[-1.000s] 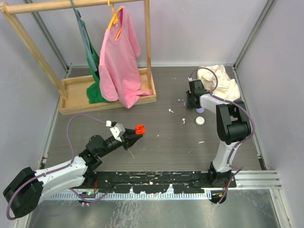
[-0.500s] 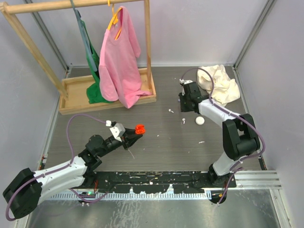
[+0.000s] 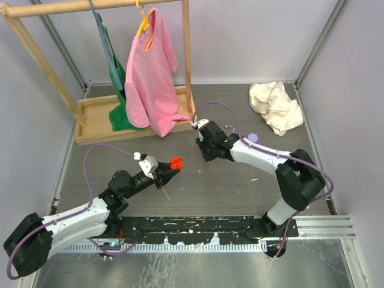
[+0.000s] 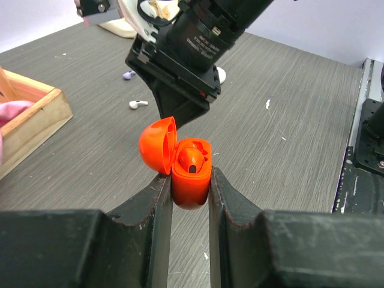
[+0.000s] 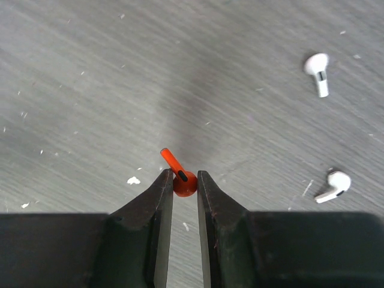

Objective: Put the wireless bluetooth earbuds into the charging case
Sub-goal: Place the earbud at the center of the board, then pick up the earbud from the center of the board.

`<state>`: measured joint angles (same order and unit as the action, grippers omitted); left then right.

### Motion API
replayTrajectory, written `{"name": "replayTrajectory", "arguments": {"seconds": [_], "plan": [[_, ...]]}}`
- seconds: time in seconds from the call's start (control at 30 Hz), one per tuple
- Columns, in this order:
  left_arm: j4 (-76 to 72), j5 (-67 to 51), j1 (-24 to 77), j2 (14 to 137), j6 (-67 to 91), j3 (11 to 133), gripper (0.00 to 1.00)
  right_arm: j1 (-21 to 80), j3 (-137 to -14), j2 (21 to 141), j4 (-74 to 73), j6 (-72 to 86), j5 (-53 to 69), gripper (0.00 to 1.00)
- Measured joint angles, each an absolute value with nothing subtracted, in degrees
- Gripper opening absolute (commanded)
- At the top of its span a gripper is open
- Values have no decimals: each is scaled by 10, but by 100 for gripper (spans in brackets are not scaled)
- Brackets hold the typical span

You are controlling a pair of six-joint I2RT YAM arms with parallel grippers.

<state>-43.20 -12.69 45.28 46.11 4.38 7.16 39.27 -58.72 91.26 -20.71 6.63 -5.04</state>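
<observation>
— What do we have before us, from the big things down?

— At the back we see the wooden rack [image 3: 135,120] with a pink shirt [image 3: 150,72] on it. A crumpled cream cloth [image 3: 276,105] lies in the far right corner of the grey table [image 3: 210,192]. Our two claws are near each other above the middle of the table

— And how do our claws stand?

— Our left claw [image 4: 190,175] is clamped on the lower body of the red case [image 4: 191,191] and holds it up with the lid [image 4: 157,146] swung open. The first red earbud [image 4: 191,161] sits in one pocket. Our right claw [image 5: 183,176] is pinched on the round head of the second red earbud [image 5: 179,171], and its stem points out past the fingertips. It seems to be off the table, well apart from the two white earbuds [image 5: 318,72] lying there

— How will this little thing handle?

— We judge it very light, hard and smooth, so it can slip or turn between the pads. The hold on the head seems right to us, because the stem must go first into the free pocket. The case is glossy too, and we think its hinge is delicate, so we should press gently and not push against the lid
</observation>
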Motion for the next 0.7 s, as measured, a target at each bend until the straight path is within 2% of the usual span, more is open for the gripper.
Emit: {"name": "replayTrajectory", "arguments": {"seconds": [0.4, 0.7], "plan": [[-430, -126, 453, 463, 38, 72, 0, 457, -555, 966, -206, 70, -55, 22], [-430, -126, 453, 471, 38, 72, 0, 467, -554, 971, -200, 73, -64, 34]]}}
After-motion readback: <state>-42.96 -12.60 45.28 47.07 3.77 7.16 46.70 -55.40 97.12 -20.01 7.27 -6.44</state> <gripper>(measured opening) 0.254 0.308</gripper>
